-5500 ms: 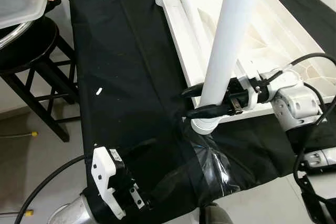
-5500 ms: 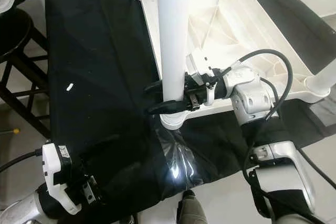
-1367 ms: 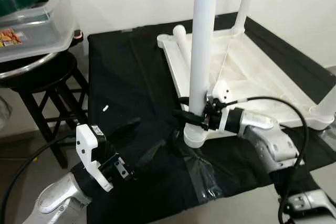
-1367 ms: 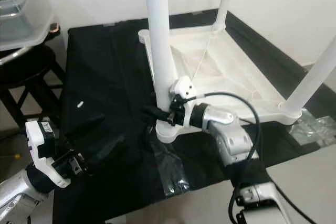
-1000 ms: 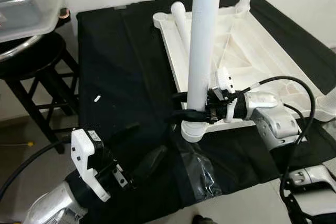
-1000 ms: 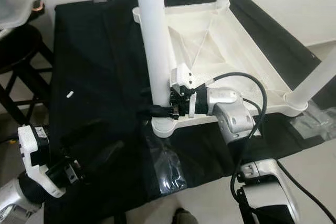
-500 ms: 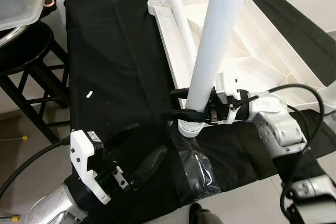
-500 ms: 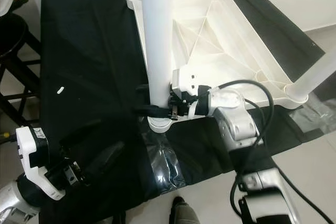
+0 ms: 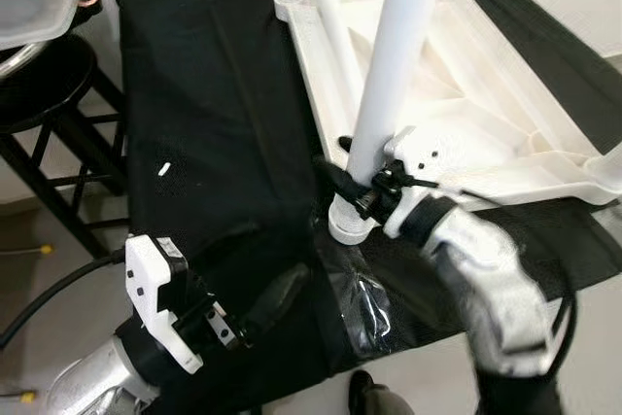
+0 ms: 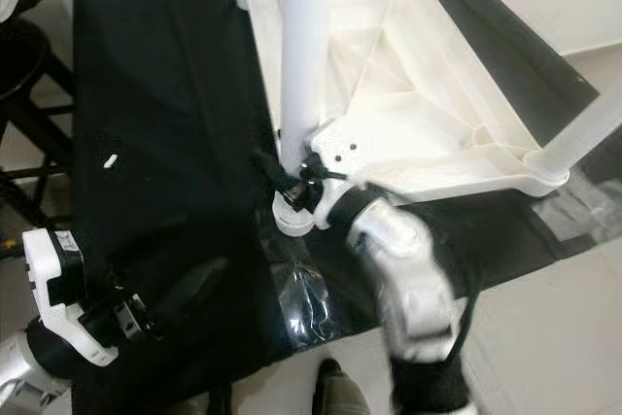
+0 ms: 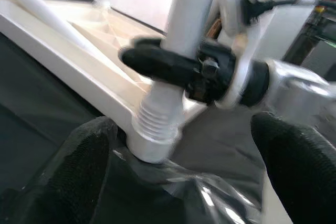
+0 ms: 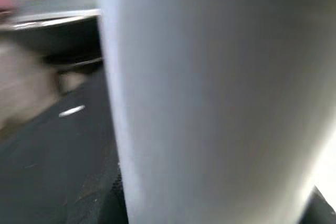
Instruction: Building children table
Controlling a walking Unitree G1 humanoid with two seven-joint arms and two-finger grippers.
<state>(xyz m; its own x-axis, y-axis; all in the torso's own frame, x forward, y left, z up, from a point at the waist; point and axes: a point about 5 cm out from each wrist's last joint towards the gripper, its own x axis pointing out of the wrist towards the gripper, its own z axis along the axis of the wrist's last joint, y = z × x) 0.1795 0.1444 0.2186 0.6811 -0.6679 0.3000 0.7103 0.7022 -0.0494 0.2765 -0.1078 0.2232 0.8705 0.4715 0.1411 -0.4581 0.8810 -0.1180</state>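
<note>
Right end effector (image 9: 342,182) clamped on white table leg (image 9: 389,85), left end effector (image 9: 258,274) spread open

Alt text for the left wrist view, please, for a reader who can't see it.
The right gripper clamps a white table leg just above its threaded end, which sits in a corner socket of the upturned white tabletop. The left gripper's open fingers frame the foreground.

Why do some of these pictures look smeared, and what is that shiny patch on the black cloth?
In both eye views the right arm is motion-blurred, while the cloth stays sharp. The shiny patch is glare on clear plastic film. In the right wrist view the white leg is so close it is out of focus. The left wrist view is soft, its fingers sharp but the scene behind them blurred.
</note>
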